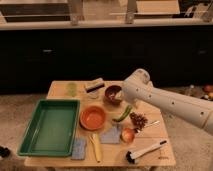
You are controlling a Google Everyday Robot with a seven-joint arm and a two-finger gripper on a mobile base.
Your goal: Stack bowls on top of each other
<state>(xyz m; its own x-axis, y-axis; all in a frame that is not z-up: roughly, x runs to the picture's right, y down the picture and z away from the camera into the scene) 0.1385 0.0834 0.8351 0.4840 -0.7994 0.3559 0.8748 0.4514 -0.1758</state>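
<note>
**A:** Where are the bowls?

**B:** Both are on the bench (pixel 59 91). The orange bowl (pixel 93 118) sits near the middle, just right of the tray (pixel 30 135). The maroon bowl (pixel 110 98) is behind it and a little to the right, near it but apart.

**A:** And the hand?

**B:** The hand (pixel 119 93) is still above the maroon bowl's right rim, with the arm's bulk close over it. It is wide open, not clamped on the rim, but I cannot tell whether it touches the bowl.

**A:** So the step is lifting the maroon one?

**B:** I judge so. The smaller, deeper bowl belongs inside the wide, shallow one. Pinch the wall firmly, one side in and one side out. Lift straight up until it clears the bench, then carry it the short way forward and left. Centre it over the orange bowl, lower it until it seats, and only then let go.

**A:** Risks?

**B:** A rim pinch lets a bowl tilt, so move slowly. The pepper (pixel 122 114) lies just beside the path, so keep high.
</note>
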